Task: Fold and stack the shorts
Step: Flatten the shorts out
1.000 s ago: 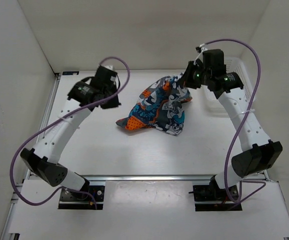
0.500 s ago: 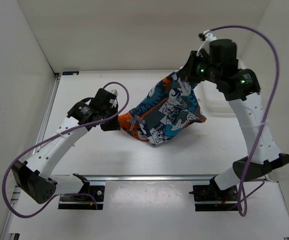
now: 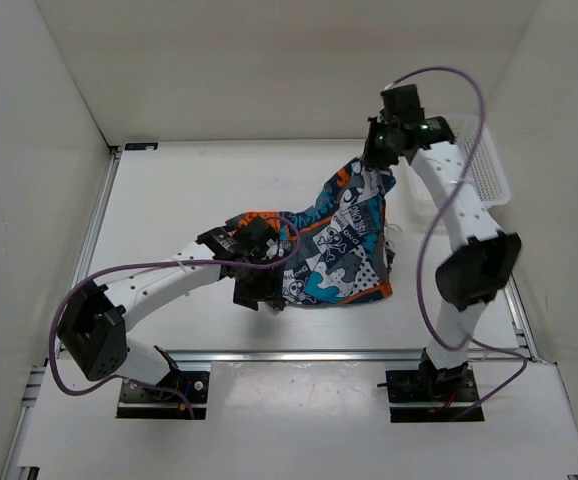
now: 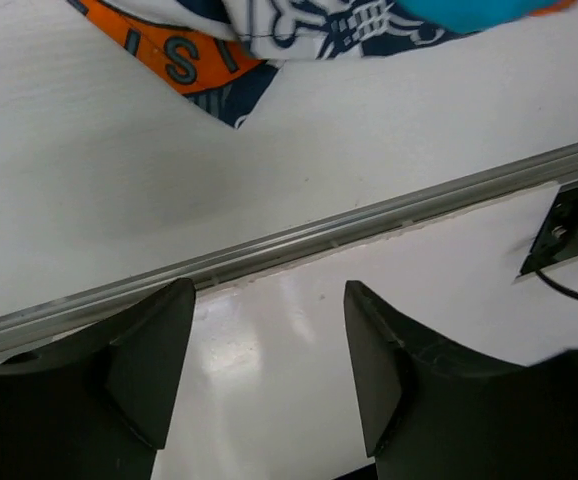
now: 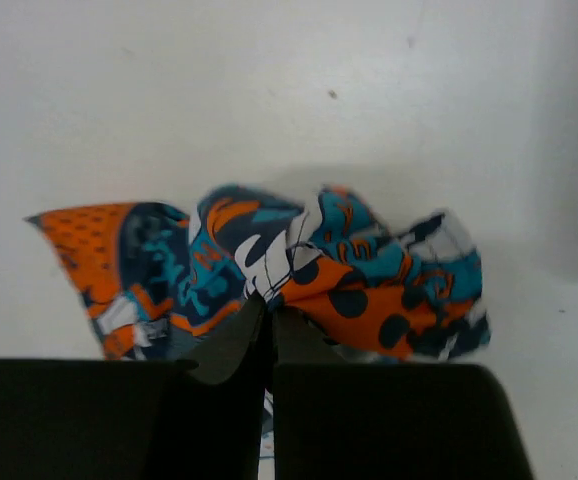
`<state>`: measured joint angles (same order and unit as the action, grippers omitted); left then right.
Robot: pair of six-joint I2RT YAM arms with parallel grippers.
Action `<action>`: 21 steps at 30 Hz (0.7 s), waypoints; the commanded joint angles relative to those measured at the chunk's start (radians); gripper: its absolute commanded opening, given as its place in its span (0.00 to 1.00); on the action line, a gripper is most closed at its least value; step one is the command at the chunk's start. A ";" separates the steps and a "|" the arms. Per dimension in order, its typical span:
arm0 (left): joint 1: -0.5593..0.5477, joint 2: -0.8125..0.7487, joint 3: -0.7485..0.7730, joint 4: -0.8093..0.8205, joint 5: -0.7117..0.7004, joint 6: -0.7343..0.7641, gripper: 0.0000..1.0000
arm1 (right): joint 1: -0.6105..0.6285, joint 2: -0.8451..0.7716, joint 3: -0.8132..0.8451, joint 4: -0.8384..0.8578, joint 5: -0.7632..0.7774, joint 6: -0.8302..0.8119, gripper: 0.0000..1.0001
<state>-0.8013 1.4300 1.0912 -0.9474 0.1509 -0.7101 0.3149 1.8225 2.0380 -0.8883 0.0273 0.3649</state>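
The shorts (image 3: pixel 341 250) hang limp, one corner lifted at the far right, the lower edge pooled on the tabletop (image 3: pixel 169 200) near the front. Light, floppy cloth, likely to bunch and slide; a hem corner looks the best hold. The right gripper (image 5: pixel 269 312) is pinched on a bunched corner; the left gripper (image 4: pixel 269 295) is spread wide, empty, beside the lower edge.

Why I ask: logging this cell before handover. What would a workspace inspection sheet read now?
Surface: white table, shorts partly lying on it.
Job's things: shorts unfolded, one corner lifted.
Clutter: white mesh basket at far right.
Grippers: right hand shut on shorts; left hand open, empty.
Cables: purple cable looping over each arm.
Surroundings: white walls; metal rail at near edge.
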 commanded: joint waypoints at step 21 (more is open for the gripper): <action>0.017 0.480 0.289 0.114 -0.166 -0.135 0.65 | -0.033 -0.270 -0.423 0.022 0.003 -0.017 0.00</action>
<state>-0.8059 1.8755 1.3155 -0.8505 0.0456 -0.8429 0.2817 1.6043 1.6535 -0.8730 0.0414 0.3588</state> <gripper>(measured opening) 0.659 0.006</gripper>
